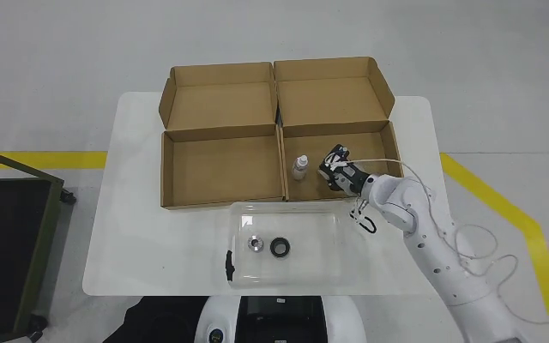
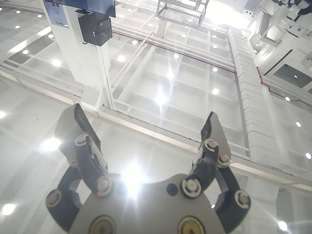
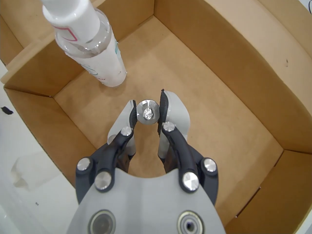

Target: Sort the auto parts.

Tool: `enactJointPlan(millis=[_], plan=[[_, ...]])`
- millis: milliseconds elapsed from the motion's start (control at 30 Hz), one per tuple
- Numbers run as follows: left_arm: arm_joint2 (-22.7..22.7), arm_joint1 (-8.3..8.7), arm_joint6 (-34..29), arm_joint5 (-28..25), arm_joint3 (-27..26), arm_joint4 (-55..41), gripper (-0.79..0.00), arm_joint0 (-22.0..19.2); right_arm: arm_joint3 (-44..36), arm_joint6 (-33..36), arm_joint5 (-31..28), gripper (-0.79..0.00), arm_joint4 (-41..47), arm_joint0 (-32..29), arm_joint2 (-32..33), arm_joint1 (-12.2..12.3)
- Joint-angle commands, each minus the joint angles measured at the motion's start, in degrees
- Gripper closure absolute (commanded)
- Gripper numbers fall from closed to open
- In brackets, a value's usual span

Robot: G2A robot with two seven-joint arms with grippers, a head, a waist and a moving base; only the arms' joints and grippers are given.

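Right jaws clenched on metal part (image 3: 146, 115), over right box (image 1: 382, 154).
Box floor straight below; bottle (image 3: 97, 57) just left; left jaws released.

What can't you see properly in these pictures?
Right wrist view: the bottle has its top cut off by the edge.
Right wrist view: the right claw covers the sides of the metal part, hiding its full shape.
Top view: the same claw hides that part.
Top view: the silver ring and black ring in the tray are too small to identify.
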Motion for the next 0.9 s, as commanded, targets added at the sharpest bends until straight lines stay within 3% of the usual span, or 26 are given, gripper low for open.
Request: enactJointPlan(millis=[0,300,433,700,867], plan=[[0.0,0.00,0.0,0.0,0.0,0.0,-0.785,0.0,0.2,0.1,0.0,-0.265,0.0,0.3,-0.2,-0.1],[0.0,0.00,0.0,0.0,0.0,0.0,-0.785,0.0,-1.7,0.1,0.1,-0.354,-0.1,0.5,-0.1,-0.2],[0.0,0.00,0.0,0.0,0.0,0.0,-0.785,0.0,-7.2,-0.6,-1.2,-0.388,0.1,-1.9,2.6,0.5],[0.0,0.00,0.0,0.0,0.0,0.0,-0.785,0.0,-20.6,-1.0,-5.0,-0.554,0.6,-9.9,8.9,2.1],[0.0,0.00,0.0,0.0,0.0,0.0,-0.785,0.0,-27.4,-1.6,-7.1,-0.610,0.0,-14.8,11.9,2.9]])
